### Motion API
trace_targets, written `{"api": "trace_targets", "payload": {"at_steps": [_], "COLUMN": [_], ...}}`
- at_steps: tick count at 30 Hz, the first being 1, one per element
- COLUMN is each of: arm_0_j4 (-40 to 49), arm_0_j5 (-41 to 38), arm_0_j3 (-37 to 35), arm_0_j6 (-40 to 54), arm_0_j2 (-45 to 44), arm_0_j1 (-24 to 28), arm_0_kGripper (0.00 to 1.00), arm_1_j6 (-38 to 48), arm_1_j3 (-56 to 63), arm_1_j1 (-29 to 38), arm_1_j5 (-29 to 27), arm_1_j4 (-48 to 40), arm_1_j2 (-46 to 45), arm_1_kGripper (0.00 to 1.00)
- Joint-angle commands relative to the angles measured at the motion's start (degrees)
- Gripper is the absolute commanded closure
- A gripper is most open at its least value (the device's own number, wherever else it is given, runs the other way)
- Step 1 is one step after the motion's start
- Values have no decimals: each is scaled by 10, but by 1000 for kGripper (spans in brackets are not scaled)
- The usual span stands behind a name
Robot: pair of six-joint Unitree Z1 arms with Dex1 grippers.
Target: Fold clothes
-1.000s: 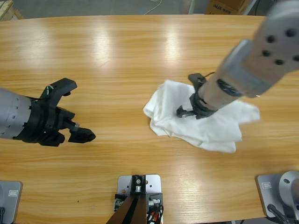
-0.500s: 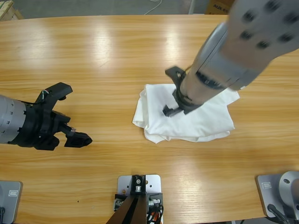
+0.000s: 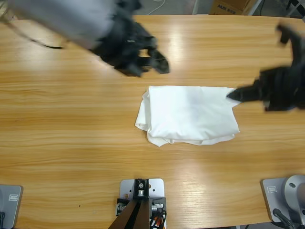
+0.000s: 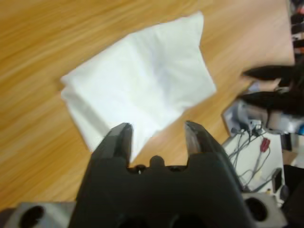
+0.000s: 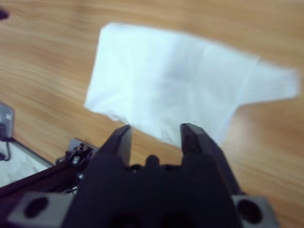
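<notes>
**A:** Where is the shirt sitting?

**B:** The T-shirt [image 3: 190,114] is lying on the table [image 3: 71,119], right of centre. It's folded into a rough rectangle, with layers splaying out at the lower-left corner and one pointed corner sticking out at the upper right.

**A:** Grippers?

**B:** The left gripper [image 4: 156,133] is hovering beyond the far edge of the cloth, jaws parted and nothing between them. The right gripper [image 5: 154,133] is gaping wide and empty too, with one jaw tip just beside that pointed corner. I'm not seeing either one touching fabric.

**A:** So what step are we looking at?

**B:** I'm guessing late in the fold, either a last fold or a tidy-up. To do it well I'd be pinching all the layers at the stray corner, not just the top sheet. Then I'd carry it low across the stack so the pile isn't dragging along the wood. The other arm should be pinning the splayed side so the layers aren't sliding apart.

**A:** Any text?

**B:** The chest print and neck label aren't showing and are probably folded inside. A cardboard box [image 3: 228,7] past the table is showing "AUX" plus characters I can't make out.
</notes>
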Motion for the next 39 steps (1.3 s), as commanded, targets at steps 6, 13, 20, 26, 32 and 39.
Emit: {"api": "trace_targets", "payload": {"at_steps": [6, 13, 20, 26, 32, 39], "arm_0_j4": [-61, -87, -94, -92, -60, -40], "arm_0_j5": [-47, -62, -63, -61, -53, -46], "arm_0_j3": [-20, -17, -7, 32, 32, 31], "arm_0_j6": [-46, -61, -72, -75, -71, -73], "arm_0_j2": [160, 197, 219, 218, 220, 234], "arm_0_j1": [30, 42, 43, 53, 62, 62], "arm_0_kGripper": [1000, 1000, 1000, 1000, 1000, 1000], "arm_1_j6": [57, 56, 56, 57, 57, 80], "arm_1_j3": [238, 244, 244, 246, 240, 231], "arm_1_j1": [-36, -40, -48, -58, -69, -80], "arm_1_j5": [36, 34, 37, 37, 37, 35], "arm_1_j4": [-249, -271, -282, -323, -325, -317], "arm_1_j2": [-21, 25, 65, 141, 192, 254], "arm_1_kGripper": [1000, 1000, 1000, 1000, 1000, 1000]}}
